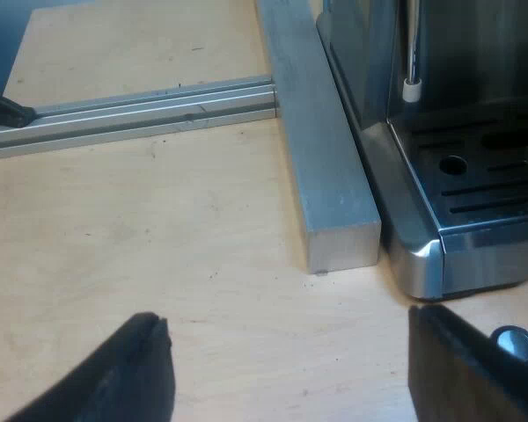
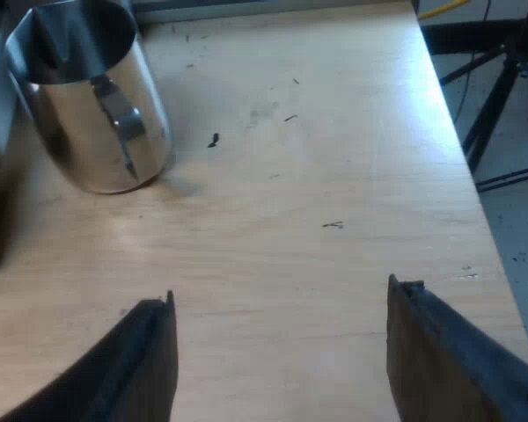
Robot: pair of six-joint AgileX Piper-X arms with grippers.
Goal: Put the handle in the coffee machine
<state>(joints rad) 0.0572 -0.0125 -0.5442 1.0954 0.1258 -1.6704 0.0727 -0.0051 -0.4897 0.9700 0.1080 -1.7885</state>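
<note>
Left hand hangs low over the table, fingers spread wide: released, gripping nothing. Table is pale wood w/ faint scuffs & small dark marks. The espresso machine stands just ahead of this hand, its steel corner & slotted drip tray nearest. A steam wand w/ white tip hangs above the tray. A square alu bar lies on the table, tight along the machine's side. A slotted alu rail butts against it at a right angle. A small round metal disc lies on the wood near the machine's front corner, beside one finger. A black object sits at the rail's far end; cannot tell what it is.

Right hand is likewise released, its fingers wide apart over the wood. A shiny steel jug stands on the table ahead of it, grip facing the hand. A few dark specks lie on the wood near the jug. Past the table edge there is grey floor, black stand legs & a yellow cable.
</note>
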